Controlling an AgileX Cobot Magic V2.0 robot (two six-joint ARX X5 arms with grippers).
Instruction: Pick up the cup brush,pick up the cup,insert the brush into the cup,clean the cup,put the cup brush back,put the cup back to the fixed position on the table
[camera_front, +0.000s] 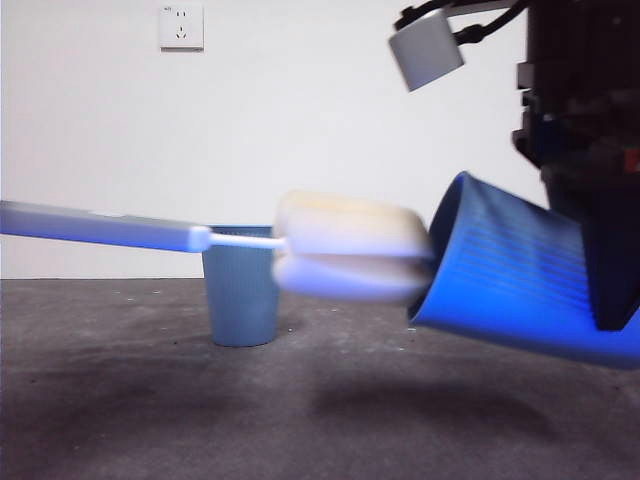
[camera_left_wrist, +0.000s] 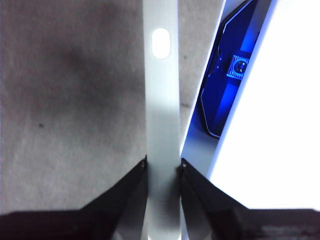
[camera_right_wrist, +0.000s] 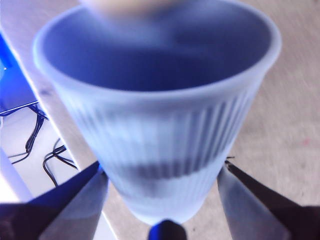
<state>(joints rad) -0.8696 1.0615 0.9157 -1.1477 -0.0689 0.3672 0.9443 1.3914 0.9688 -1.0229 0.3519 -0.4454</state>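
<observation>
The cup brush (camera_front: 350, 260) hangs level above the table (camera_front: 120, 400), its cream sponge head pointing right and its grey handle (camera_left_wrist: 161, 100) running off the left edge. My left gripper (camera_left_wrist: 162, 167) is shut on that handle and is outside the front view. The cup (camera_front: 520, 280), blue and ribbed, is tilted on its side in the air with its mouth facing the sponge. My right gripper (camera_right_wrist: 162, 170) is shut on the cup (camera_right_wrist: 160, 100) near its base. The sponge head (camera_right_wrist: 125, 5) is right at the cup's rim; how far in it reaches is unclear.
A second blue cup (camera_front: 240, 300) stands upright on the table behind the brush. The right arm (camera_front: 580, 150) fills the upper right. The table edge (camera_right_wrist: 45, 90) runs beside the held cup, with cables (camera_right_wrist: 40, 135) on the floor below.
</observation>
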